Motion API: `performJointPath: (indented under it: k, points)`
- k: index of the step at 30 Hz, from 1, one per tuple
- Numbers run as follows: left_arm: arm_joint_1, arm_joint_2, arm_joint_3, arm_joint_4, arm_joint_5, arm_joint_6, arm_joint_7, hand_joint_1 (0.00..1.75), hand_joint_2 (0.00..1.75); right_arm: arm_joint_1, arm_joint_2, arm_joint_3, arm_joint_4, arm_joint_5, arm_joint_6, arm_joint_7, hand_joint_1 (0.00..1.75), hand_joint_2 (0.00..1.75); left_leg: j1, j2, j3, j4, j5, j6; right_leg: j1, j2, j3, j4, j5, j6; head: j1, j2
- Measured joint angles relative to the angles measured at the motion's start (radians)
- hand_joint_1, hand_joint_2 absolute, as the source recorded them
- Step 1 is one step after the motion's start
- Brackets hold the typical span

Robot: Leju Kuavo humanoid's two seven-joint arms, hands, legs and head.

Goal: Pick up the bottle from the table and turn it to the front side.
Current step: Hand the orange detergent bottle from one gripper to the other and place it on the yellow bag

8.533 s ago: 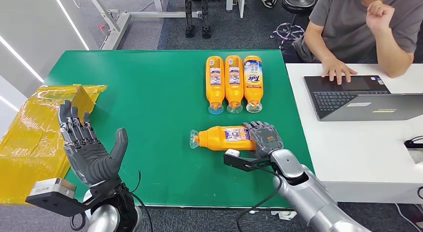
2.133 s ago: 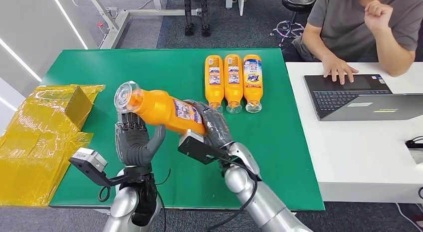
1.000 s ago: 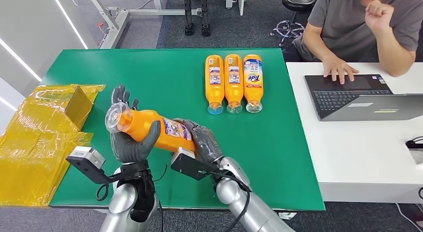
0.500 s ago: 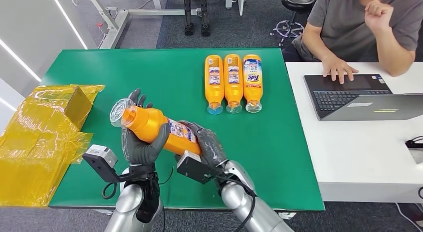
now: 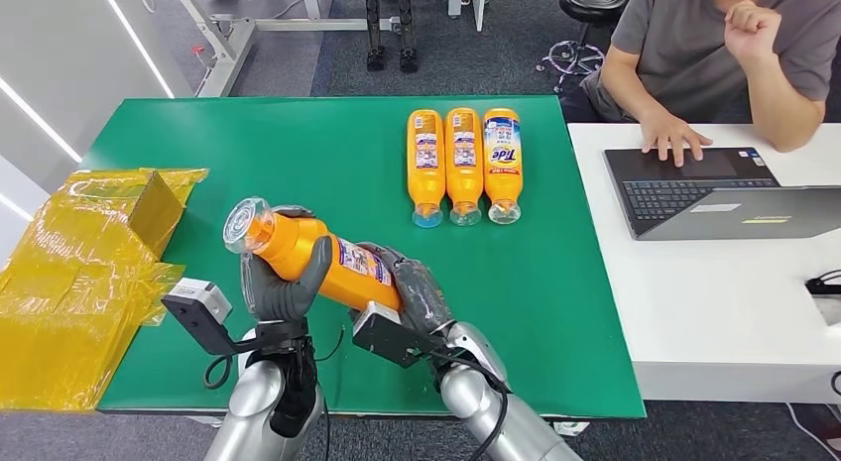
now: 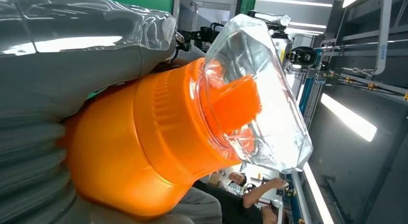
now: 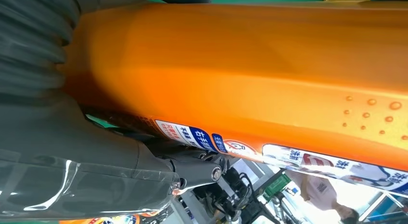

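Head view: the orange bottle [image 5: 317, 258] is gripped at its base end by the right hand [image 5: 417, 292] and wrapped near its clear cap [image 5: 243, 223] by the left hand [image 5: 278, 283] — it is held tilted above the green tabletop [image 5: 327, 154], well apart from three lying bottles [image 5: 464, 166] beyond it.

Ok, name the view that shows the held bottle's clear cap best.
The left wrist view: the clear cap looms close over the orange spout, sharp. The head view shows the cap small, at the raised end of the bottle gripped by the left hand and right hand. The right wrist view shows the bottle's body and label.
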Motion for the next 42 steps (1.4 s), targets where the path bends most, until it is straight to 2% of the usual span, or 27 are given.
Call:
performJointPath:
  k: [2, 12, 20, 23, 27, 29, 32, 37, 42]
  points:
    - [0.0, 0.0, 0.001, 0.0, 0.008, -0.001, 0.0, 1.75, 1.75, 0.0, 0.0, 0.002, 0.003, 0.015, -0.023, -0.001, 0.0, 1.75, 0.0, 0.0, 0.0, 0.0, 0.0, 0.0, 0.0, 0.0, 0.0, 0.0, 0.0, 0.0, 0.0, 0.0]
    - [-0.001, -0.007, 0.057, 0.001, 0.033, 0.001, 0.0, 1.75, 1.75, 0.007, 0.0, 0.014, -0.008, 0.028, -0.157, -0.039, 0.0, 1.75, 0.0, 0.0, 0.0, 0.0, 0.0, 0.0, 0.0, 0.0, 0.0, 0.0, 0.0, 0.0, 0.0, 0.0]
    - [0.0, -0.007, 0.068, 0.001, 0.016, -0.002, 0.0, 1.75, 1.75, 0.057, 0.0, 0.004, -0.09, -0.06, -0.268, -0.151, 0.0, 1.75, 0.0, 0.0, 0.0, 0.0, 0.0, 0.0, 0.0, 0.0, 0.0, 0.0, 0.0, 0.0, 0.0, 0.0]
    - [-0.005, 0.0, 0.068, 0.001, -0.039, 0.049, 0.0, 1.75, 1.75, 0.084, -0.003, -0.004, -0.128, -0.096, -0.318, -0.196, 0.0, 1.75, 0.0, 0.0, 0.0, 0.0, 0.0, 0.0, 0.0, 0.0, 0.0, 0.0, 0.0, 0.0, 0.0, 0.0]
    - [-0.034, 0.044, 0.065, 0.0, -0.183, 0.227, 0.0, 1.75, 1.75, 0.11, -0.011, -0.007, -0.168, -0.116, -0.335, -0.21, 0.0, 1.75, 0.0, 0.0, 0.0, 0.0, 0.0, 0.0, 0.0, 0.0, 0.0, 0.0, 0.0, 0.0, 0.0, 0.0]
    - [-0.049, 0.075, 0.077, 0.0, -0.278, 0.269, 0.0, 1.75, 1.75, 0.12, -0.016, -0.011, -0.184, -0.119, -0.339, -0.205, 0.0, 1.75, 0.0, 0.0, 0.0, 0.0, 0.0, 0.0, 0.0, 0.0, 0.0, 0.001, 0.0, 0.0, 0.0, 0.0]
    - [-0.055, 0.109, 0.134, 0.0, -0.488, 0.279, 0.0, 1.75, 1.75, 0.137, -0.023, -0.023, -0.205, -0.129, -0.344, -0.202, 0.0, 1.75, 0.0, 0.0, 0.001, 0.0, 0.0, 0.0, 0.0, 0.0, 0.0, 0.001, 0.0, 0.0, 0.0, 0.0]
    - [-0.07, 0.14, 0.286, 0.016, -0.812, 0.28, 0.007, 1.75, 1.75, 0.158, -0.032, -0.05, -0.228, -0.153, -0.363, -0.212, 0.0, 1.75, 0.0, 0.001, 0.0, 0.0, 0.0, 0.0, 0.0, 0.001, 0.0, 0.001, -0.001, 0.0, 0.0, 0.0]
    - [-0.135, 0.199, 0.401, 0.094, -1.048, 0.28, 0.089, 1.75, 1.75, 0.181, -0.035, -0.072, -0.26, -0.145, -0.38, -0.207, 0.0, 1.75, 0.0, 0.001, 0.001, 0.0, 0.0, 0.0, 0.0, 0.001, 0.0, 0.001, 0.0, 0.0, 0.0, 0.0]
